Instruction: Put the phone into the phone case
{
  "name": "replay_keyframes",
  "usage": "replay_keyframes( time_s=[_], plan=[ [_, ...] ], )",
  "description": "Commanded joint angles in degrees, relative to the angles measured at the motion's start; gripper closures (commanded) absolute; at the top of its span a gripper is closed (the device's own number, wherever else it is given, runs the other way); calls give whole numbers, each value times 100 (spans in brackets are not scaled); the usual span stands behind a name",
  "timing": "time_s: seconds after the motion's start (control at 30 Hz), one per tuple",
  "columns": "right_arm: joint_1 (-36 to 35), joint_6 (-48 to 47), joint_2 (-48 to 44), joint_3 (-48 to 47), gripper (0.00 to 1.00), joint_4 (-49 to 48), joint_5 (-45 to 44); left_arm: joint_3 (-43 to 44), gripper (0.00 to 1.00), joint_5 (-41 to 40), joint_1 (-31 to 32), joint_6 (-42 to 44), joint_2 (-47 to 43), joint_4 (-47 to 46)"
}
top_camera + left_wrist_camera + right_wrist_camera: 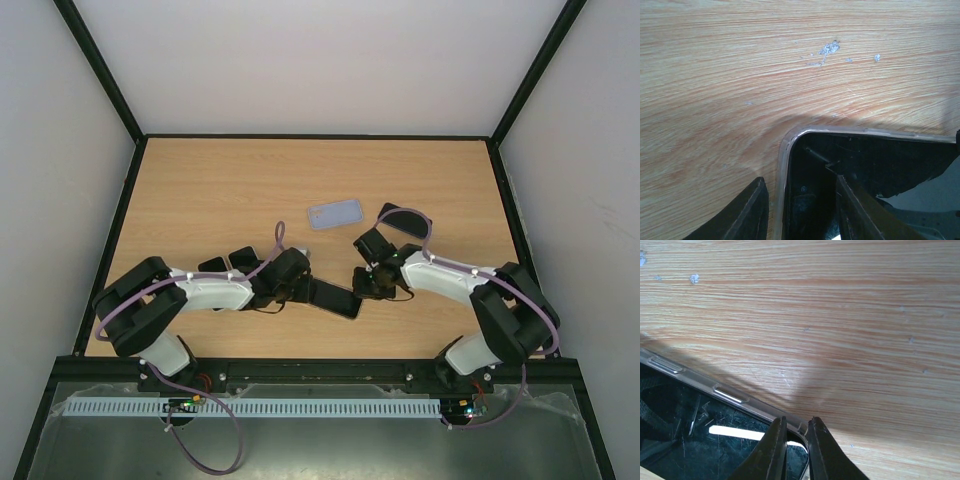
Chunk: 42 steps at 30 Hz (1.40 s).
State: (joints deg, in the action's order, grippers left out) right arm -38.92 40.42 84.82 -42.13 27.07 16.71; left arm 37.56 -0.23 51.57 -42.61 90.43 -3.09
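The black phone (335, 297) lies on the wooden table between my two grippers. The clear phone case (335, 213) lies empty farther back, apart from both. My left gripper (303, 288) is at the phone's left end. In the left wrist view (800, 179) its jaws are open and straddle the phone's silver rim. One finger (747, 210) is over the table and the other is over the dark screen (890, 160). My right gripper (362, 285) is at the phone's right end. In the right wrist view (798, 420) its jaws are closed on the corner rim of the phone (715, 440).
A black frame (110, 240) borders the table on the left, back and right, with white walls behind it. White specks (829, 49) mark the wood near the left gripper. Both arms' elbows and purple cables (278, 240) lie over the near part of the table.
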Motion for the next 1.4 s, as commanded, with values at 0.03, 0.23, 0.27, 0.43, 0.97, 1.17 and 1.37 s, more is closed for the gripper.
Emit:
replay_keyframes(
  time_s=[0.03,0.23,0.27,0.43,0.97,1.17,1.37],
  plan=[
    [-5,-247,360,504,90,153,-20,-179,60,-79,-4,86,313,1018],
    [-332,-327,564,645,89,274,-141,-115,55,-126,-20,80,390,990],
    [-369,-310,588,658,89,223,-89,-112,53,-136,-24,71,350,999],
    [-437,-118,246,636,90,-72,464,-163,42,-173,-62,-75,-197,1215],
    [-1039,520,-368,735,90,-825,1117,-775,39,418,-7,-950,-1418,1064],
    [-1312,767,-359,656,90,-1231,1253,-613,54,496,-4,-876,-1084,771],
    [-1410,870,-442,662,91,-1437,1123,-267,67,464,-2,-592,-594,844]
  ],
)
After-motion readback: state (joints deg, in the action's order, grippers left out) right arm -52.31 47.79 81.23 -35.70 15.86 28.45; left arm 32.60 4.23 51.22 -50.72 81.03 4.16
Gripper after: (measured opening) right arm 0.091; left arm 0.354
